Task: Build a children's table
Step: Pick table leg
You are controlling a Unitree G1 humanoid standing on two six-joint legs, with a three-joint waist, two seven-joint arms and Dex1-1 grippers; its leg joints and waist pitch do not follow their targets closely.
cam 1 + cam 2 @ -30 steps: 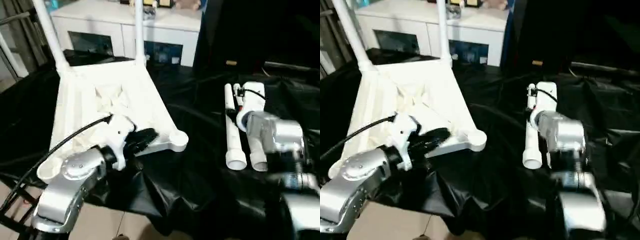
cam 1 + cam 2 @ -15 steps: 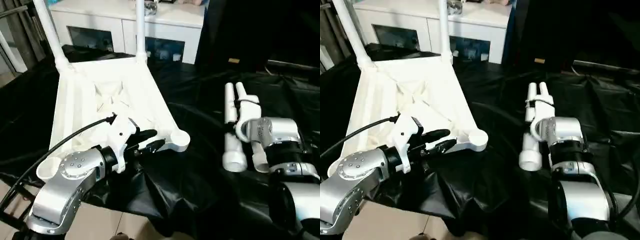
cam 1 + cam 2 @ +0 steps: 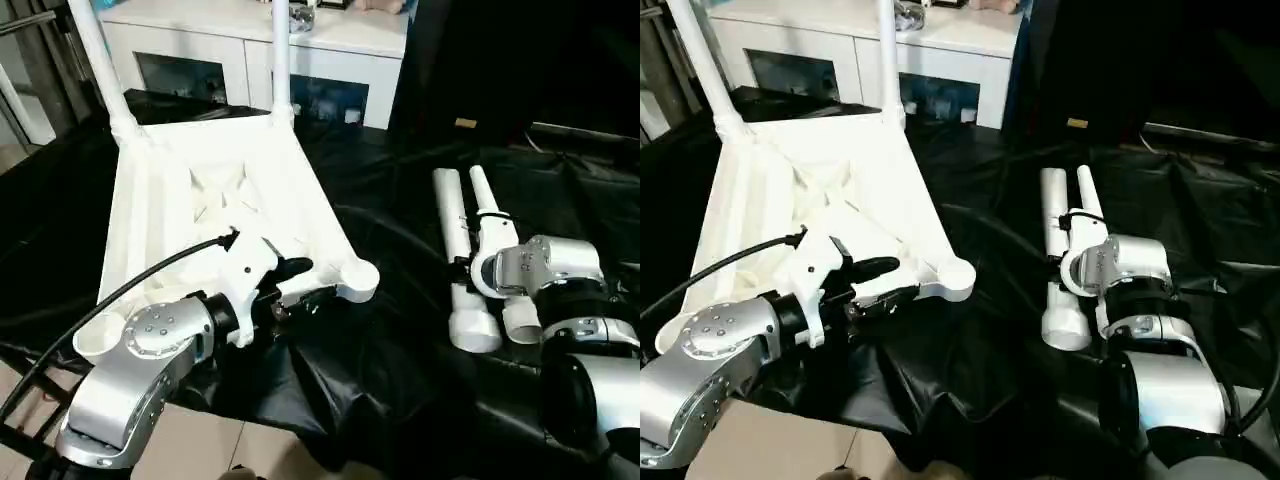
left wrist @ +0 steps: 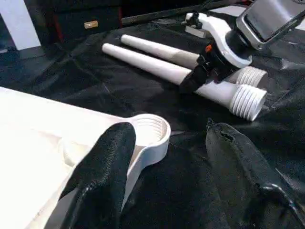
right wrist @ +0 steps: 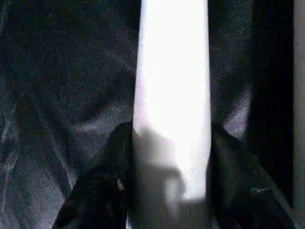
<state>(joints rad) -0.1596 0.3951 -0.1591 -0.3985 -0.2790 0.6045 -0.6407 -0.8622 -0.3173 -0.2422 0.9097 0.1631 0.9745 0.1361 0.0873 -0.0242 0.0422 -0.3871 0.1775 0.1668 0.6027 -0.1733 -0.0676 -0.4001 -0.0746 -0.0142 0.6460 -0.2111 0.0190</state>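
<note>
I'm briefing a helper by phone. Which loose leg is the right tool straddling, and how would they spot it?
On the black cloth, right of the upturned white tabletop, two loose white legs lie side by side. The right tool straddles the left leg of the pair, the one nearer the tabletop.

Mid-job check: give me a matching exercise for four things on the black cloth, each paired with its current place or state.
Things:
1. white plastic table top
2. two loose white tubular legs
3. left gripper
4. right gripper

States:
A. fingers either side of one lying leg
B. lying side by side on the black cloth, threaded ends toward the robot
C. upside down, two legs standing in its far corners
D. open, by the empty near corner socket

Pairs: 1-C, 2-B, 3-D, 4-A
</note>
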